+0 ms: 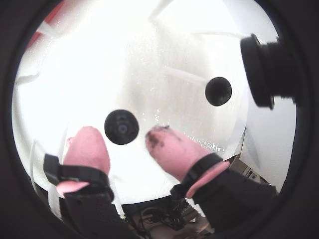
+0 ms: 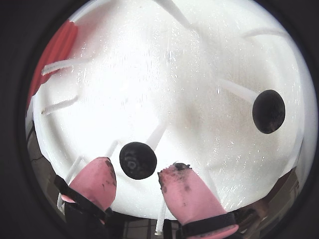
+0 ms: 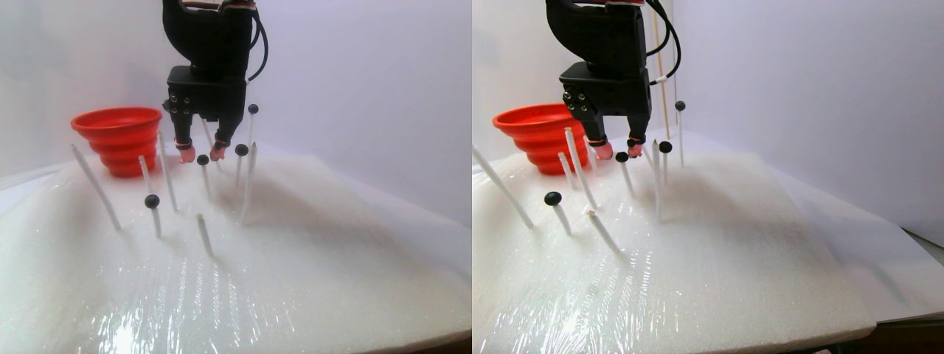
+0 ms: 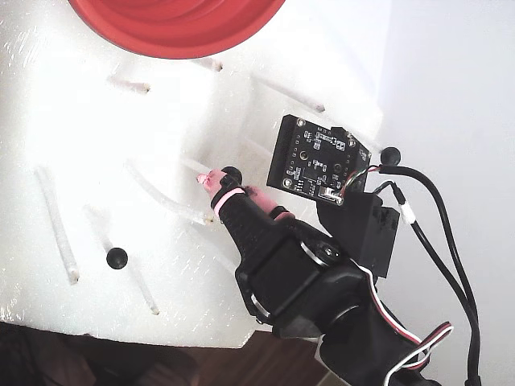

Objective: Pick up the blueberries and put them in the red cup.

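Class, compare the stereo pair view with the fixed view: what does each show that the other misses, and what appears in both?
Only the stereo pair shows the scene side-on: the white sticks stand upright in the foam, blueberries perched on their tips, and the red cup's stepped outer wall. Only the fixed view shows the black circuit board on the arm and the cup's inside from above. Both show the cup, the pink-tipped gripper open around one blueberry, and another blueberry apart from it.

bright, washed-out white glare in both wrist views, with dark round fisheye edges and soft focus.
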